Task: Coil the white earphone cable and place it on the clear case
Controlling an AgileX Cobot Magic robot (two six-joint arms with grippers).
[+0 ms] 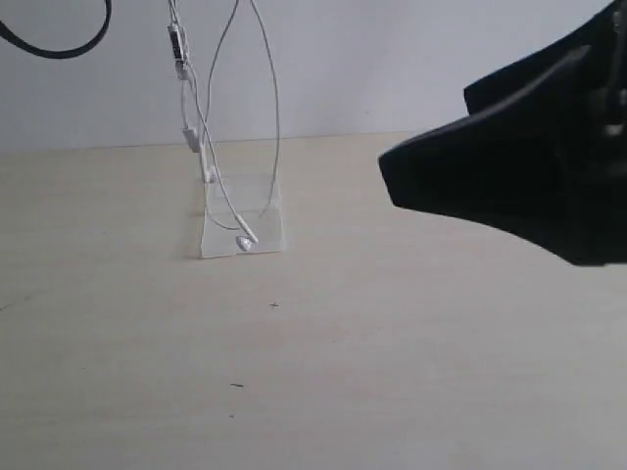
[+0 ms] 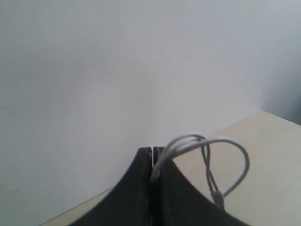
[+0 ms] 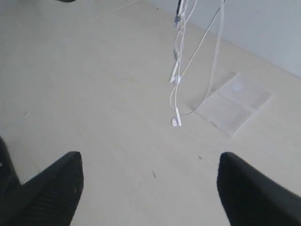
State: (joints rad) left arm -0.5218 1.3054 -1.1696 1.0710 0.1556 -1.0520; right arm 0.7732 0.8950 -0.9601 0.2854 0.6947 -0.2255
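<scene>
The left tool (image 2: pixel 152 149) was matte black, its two fingers (image 2: pixel 129 193) widening from narrow squared tips into broad, smoothly curved shoulders, with a thin pale strip along the inner faces near the tips. The right tool (image 3: pixel 149 160) had fingers of the same plain black, wedge-shaped with blunt rounded ends. A thick black cable (image 1: pixel 61 53) showed as a smooth curved loop.

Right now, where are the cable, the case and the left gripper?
cable (image 1: pixel 175 44): exterior view, on its inline remote.
case (image 3: pixel 244 96): right wrist view, on a bare panel.
left gripper (image 2: pixel 152 151): left wrist view, between its fingertips.
</scene>
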